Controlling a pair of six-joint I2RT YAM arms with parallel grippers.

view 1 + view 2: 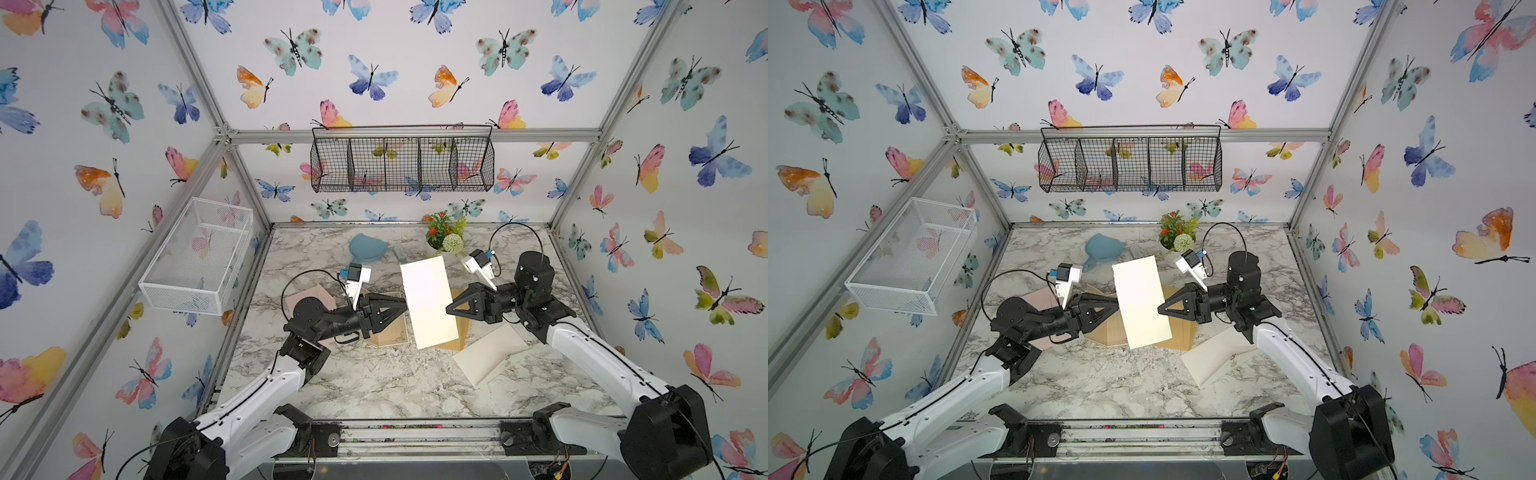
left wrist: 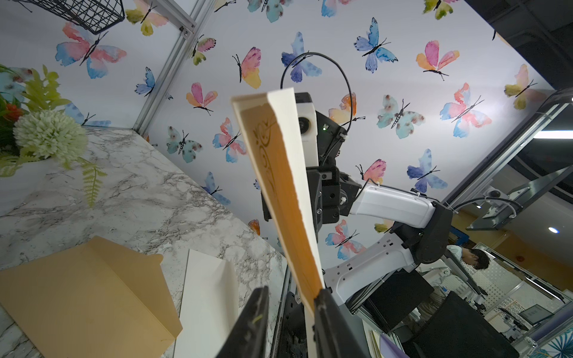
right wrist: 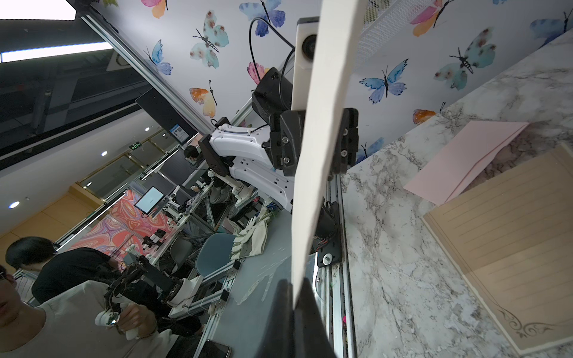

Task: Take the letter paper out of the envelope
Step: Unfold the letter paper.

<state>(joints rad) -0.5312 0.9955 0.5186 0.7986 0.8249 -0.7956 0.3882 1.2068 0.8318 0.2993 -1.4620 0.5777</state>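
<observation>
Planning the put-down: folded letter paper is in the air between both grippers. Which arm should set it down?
Right. The right gripper is shut on one edge of the folded letter paper; the left gripper only straddles the opposite edge, jaws open. Likely the left backs away and the right lowers it.

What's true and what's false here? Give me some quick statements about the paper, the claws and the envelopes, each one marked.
1. The folded letter paper is up in the air between the two arms. True.
2. The right claw is open and clear of the paper. False: it is shut on the paper's edge.
3. The left claw has its jaws apart at the paper's opposite edge. True.
4. The pink envelope is held by the left claw. False: it lies on the table beneath the left arm.
5. A white envelope lies on the table near the right arm. True.
</observation>
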